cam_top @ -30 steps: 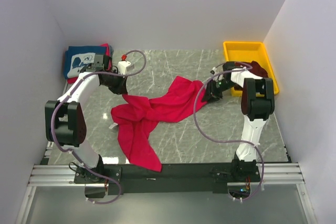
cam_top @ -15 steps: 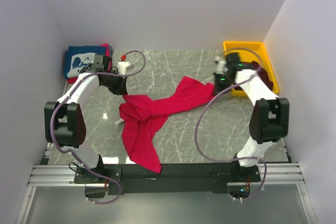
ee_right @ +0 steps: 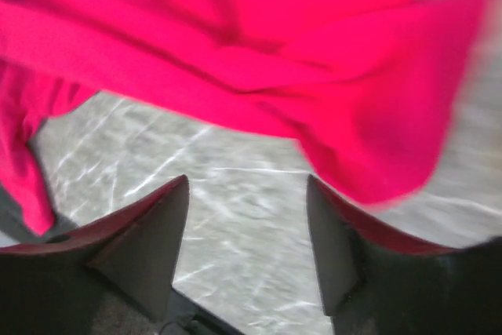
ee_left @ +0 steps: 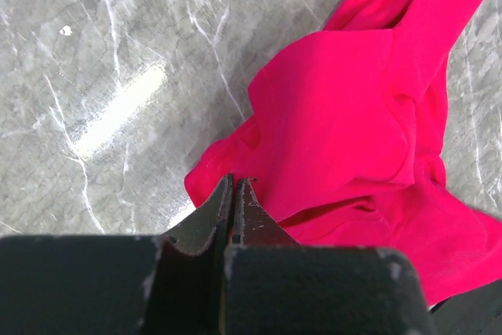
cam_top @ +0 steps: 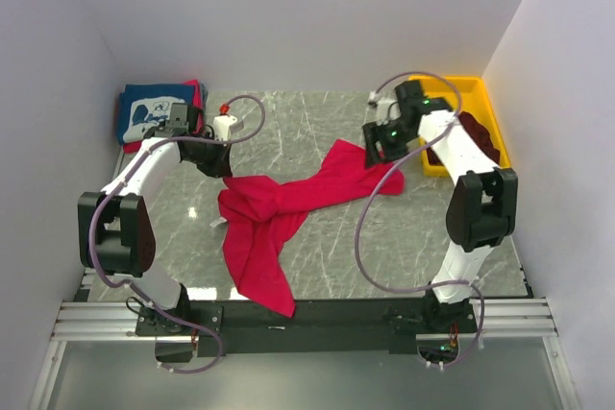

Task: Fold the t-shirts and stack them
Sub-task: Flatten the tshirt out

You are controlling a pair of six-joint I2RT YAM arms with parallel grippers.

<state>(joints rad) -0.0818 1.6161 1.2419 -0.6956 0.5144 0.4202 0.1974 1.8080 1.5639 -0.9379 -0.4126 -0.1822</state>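
A bright red t-shirt (cam_top: 288, 201) lies crumpled across the middle of the marble table, one end trailing toward the front edge. My left gripper (cam_top: 224, 168) sits at its upper left corner. In the left wrist view its jaws are pressed together (ee_left: 235, 182) right on the edge of the red t-shirt (ee_left: 345, 115). My right gripper (cam_top: 373, 146) hovers open over the shirt's right end. The right wrist view shows only marble between its fingers (ee_right: 247, 182), with the red t-shirt (ee_right: 235, 52) lying ahead of them, blurred.
A folded navy blue t-shirt (cam_top: 154, 110) with a white graphic tops a stack in the back left corner. A yellow bin (cam_top: 444, 89) at the back right holds a dark maroon t-shirt (cam_top: 478, 136). White walls enclose three sides; a black rail (cam_top: 317, 312) runs along the front.
The right gripper pulled the shirt's right end to the right, then opened, let it go and moved back and up. The left gripper stayed put and shut.
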